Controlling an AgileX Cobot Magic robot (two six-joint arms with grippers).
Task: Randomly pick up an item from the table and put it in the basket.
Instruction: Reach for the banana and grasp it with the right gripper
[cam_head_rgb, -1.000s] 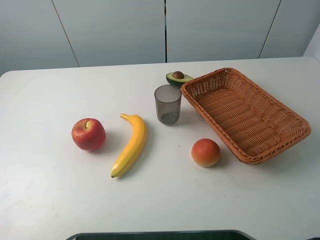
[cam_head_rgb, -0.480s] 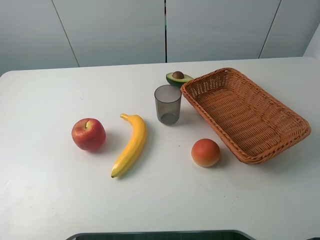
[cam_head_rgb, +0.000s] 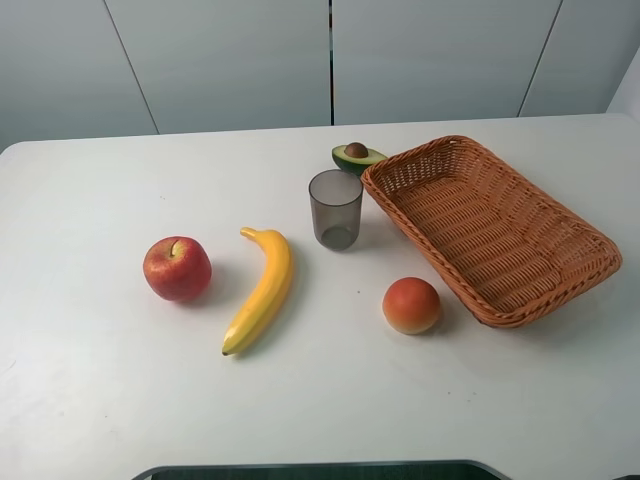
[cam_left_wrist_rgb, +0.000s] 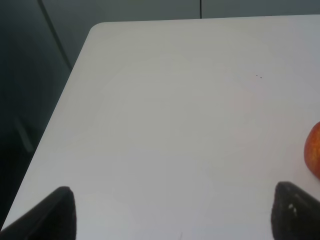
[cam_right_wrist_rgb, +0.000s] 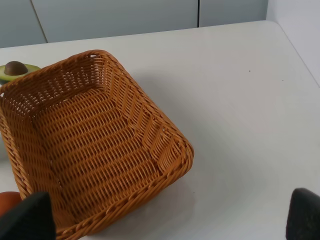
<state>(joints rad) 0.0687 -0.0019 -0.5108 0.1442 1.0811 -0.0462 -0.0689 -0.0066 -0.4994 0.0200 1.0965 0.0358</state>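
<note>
The yellow banana (cam_head_rgb: 262, 288) lies on the white table (cam_head_rgb: 100, 200), left of centre, between a red apple and a grey cup. The wicker basket (cam_head_rgb: 490, 225) stands empty at the right; it also shows in the right wrist view (cam_right_wrist_rgb: 95, 145). Neither gripper shows in the exterior view. My left gripper (cam_left_wrist_rgb: 177, 212) is open and empty over the table's far left part, with only the apple's edge (cam_left_wrist_rgb: 314, 156) in its view. My right gripper (cam_right_wrist_rgb: 167, 215) is open and empty, near the basket's near end. The banana is out of both wrist views.
A red apple (cam_head_rgb: 177, 268) sits left of the banana. A grey translucent cup (cam_head_rgb: 335, 208) stands by the basket's left corner, with a half avocado (cam_head_rgb: 356, 155) behind it. A round orange-red fruit (cam_head_rgb: 411, 305) lies in front of the basket.
</note>
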